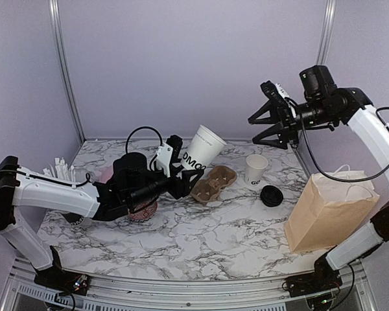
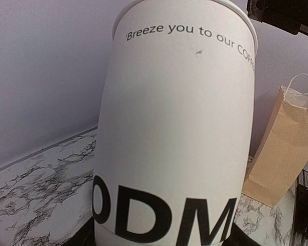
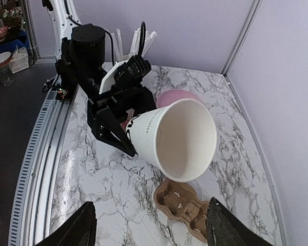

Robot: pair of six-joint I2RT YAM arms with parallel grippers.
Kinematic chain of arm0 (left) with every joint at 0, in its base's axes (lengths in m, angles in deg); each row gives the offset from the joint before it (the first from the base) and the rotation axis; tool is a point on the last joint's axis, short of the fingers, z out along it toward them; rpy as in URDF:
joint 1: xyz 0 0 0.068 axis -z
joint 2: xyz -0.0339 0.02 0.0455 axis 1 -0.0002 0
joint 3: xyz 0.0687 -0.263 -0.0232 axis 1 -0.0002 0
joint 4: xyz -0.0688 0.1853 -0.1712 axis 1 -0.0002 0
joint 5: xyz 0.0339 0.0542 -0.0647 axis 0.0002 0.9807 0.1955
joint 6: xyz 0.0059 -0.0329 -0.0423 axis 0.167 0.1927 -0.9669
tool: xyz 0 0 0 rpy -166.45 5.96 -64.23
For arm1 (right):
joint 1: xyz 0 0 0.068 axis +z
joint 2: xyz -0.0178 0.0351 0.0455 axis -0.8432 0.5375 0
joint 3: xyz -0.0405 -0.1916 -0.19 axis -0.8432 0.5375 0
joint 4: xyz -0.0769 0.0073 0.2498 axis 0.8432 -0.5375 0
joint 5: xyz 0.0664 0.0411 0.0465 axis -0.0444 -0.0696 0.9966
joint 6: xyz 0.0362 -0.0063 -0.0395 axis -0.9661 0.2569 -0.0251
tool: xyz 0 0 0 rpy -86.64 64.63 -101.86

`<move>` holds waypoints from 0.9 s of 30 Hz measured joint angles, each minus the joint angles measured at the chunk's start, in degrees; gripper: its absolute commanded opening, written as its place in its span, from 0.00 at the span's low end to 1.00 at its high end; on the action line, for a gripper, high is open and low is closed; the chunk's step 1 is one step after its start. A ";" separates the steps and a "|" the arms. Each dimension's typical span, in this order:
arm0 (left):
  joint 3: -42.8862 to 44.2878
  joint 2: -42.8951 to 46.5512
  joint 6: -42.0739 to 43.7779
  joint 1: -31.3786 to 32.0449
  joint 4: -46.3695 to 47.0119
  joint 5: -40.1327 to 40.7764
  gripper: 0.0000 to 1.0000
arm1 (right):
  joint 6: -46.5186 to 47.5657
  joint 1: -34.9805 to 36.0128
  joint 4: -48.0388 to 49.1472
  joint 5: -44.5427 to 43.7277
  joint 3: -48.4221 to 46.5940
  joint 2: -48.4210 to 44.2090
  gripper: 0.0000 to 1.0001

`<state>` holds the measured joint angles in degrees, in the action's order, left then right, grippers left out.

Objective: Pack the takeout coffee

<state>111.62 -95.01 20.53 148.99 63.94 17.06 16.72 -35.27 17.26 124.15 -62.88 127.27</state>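
Note:
My left gripper (image 1: 180, 170) is shut on the base of a white paper cup (image 1: 203, 148) with black lettering. It holds the cup lidless and tilted in the air above the brown pulp tray (image 1: 214, 183). The cup fills the left wrist view (image 2: 179, 128). In the right wrist view its open mouth (image 3: 182, 138) faces the camera, above the tray (image 3: 182, 205). A second white cup (image 1: 256, 168) stands lidless on the table. A black lid (image 1: 271, 195) lies next to it. My right gripper (image 1: 272, 123) is open and empty, high above the table.
A brown paper bag (image 1: 330, 210) stands at the right, also in the left wrist view (image 2: 285, 143). A dark cup of white straws (image 1: 61, 172) stands at the far left. A pink lid (image 3: 177, 96) lies behind the left arm.

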 measured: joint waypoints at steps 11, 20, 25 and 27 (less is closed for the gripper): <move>3.30 -1.01 -0.94 0.15 -3.63 -3.32 0.63 | 0.98 7.13 -0.35 -2.40 -1.22 11.63 0.42; 4.48 -1.29 -1.01 0.68 -4.57 -4.39 0.81 | 3.15 9.25 -2.73 -1.03 -3.37 12.07 0.05; 4.15 -1.09 -2.19 0.85 -4.92 -0.52 0.99 | 3.17 9.29 -4.00 -1.70 -3.37 12.07 0.00; 3.08 0.04 -2.45 0.85 -6.16 2.36 0.99 | 2.93 9.44 -3.78 -3.21 -3.32 12.04 0.00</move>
<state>114.70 -94.97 18.08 149.84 57.78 19.42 19.65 -25.82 13.48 120.94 -66.21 139.32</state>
